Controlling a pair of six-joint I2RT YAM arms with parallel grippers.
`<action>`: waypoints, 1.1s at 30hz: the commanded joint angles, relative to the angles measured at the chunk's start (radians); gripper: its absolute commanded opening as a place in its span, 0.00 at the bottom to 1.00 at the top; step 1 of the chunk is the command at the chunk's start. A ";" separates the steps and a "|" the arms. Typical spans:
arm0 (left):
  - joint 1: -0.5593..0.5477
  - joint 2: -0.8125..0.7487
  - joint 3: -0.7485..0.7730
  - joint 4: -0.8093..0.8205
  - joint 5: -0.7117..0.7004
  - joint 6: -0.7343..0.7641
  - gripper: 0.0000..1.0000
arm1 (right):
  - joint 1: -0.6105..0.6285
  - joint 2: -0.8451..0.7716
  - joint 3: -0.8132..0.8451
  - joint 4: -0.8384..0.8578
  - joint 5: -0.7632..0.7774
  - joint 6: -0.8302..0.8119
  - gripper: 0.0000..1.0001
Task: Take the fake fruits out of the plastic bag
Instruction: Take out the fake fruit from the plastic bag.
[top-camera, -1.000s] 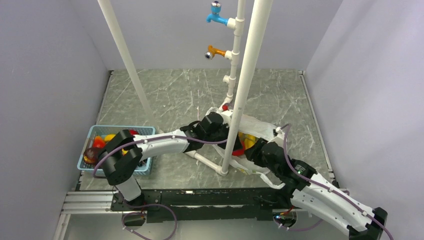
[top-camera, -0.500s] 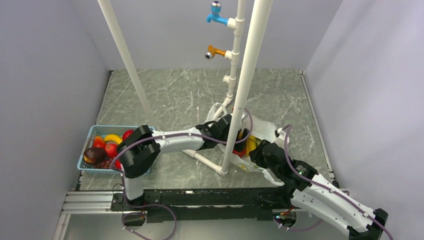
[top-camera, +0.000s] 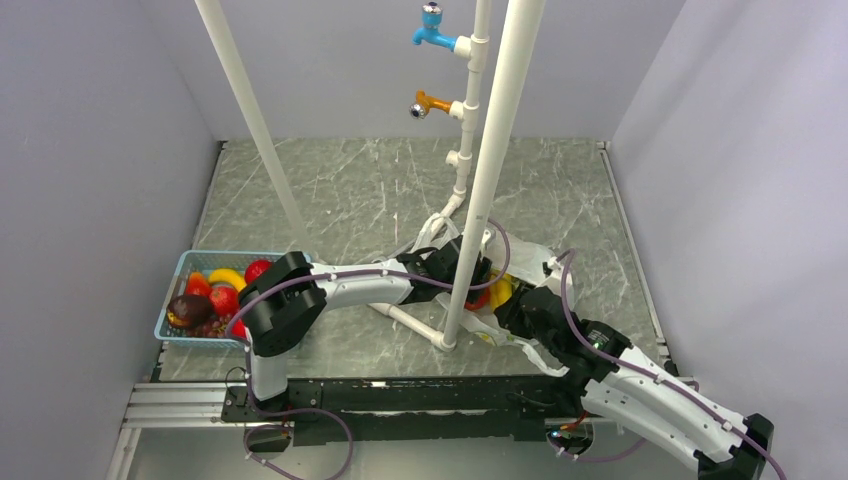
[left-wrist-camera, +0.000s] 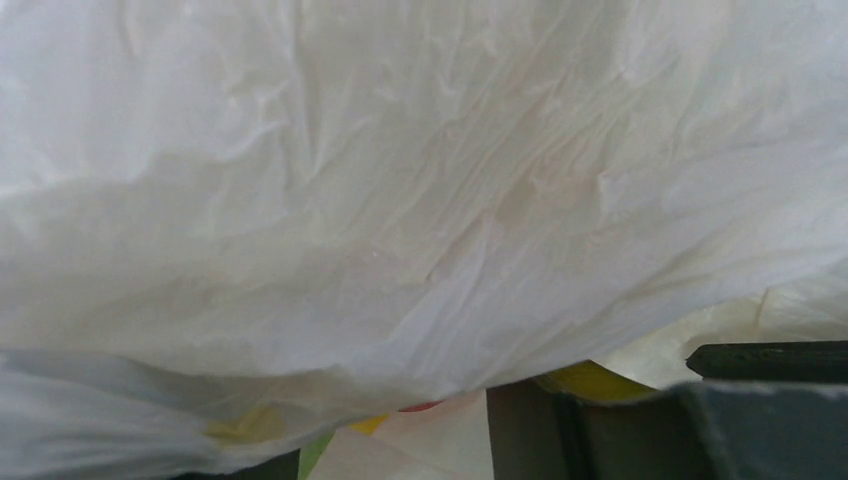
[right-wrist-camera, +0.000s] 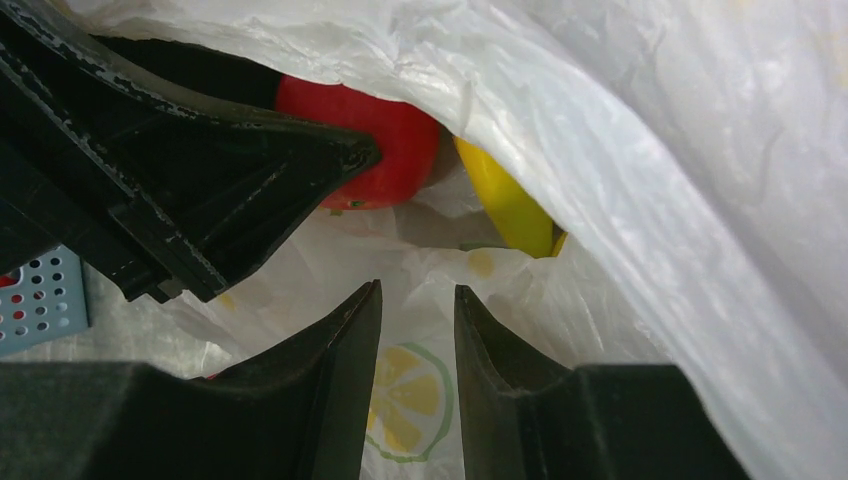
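While the left arm (top-camera: 360, 285) stretches into the plastic bag (right-wrist-camera: 650, 200) — left tool (left-wrist-camera: 395, 445) state unclear — right tool (right-wrist-camera: 415, 300) stands parted.

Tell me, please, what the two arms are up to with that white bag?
They are emptying the plastic bag in mid-table. The left claw reaches into its mouth, close to a red apple and a yellow fruit. The right claw sits at the bag's near edge, fingers slightly apart. Several fruits already lie in the blue basket.
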 joint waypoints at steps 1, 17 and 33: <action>-0.009 0.016 0.017 -0.012 -0.013 0.024 0.41 | 0.002 0.008 0.000 0.052 -0.002 -0.022 0.36; 0.017 -0.200 -0.119 0.063 0.104 -0.039 0.30 | 0.002 0.059 -0.004 0.106 0.008 -0.067 0.36; 0.246 -0.412 -0.439 0.584 0.632 -0.338 0.25 | 0.002 0.115 -0.003 0.156 0.005 -0.099 0.36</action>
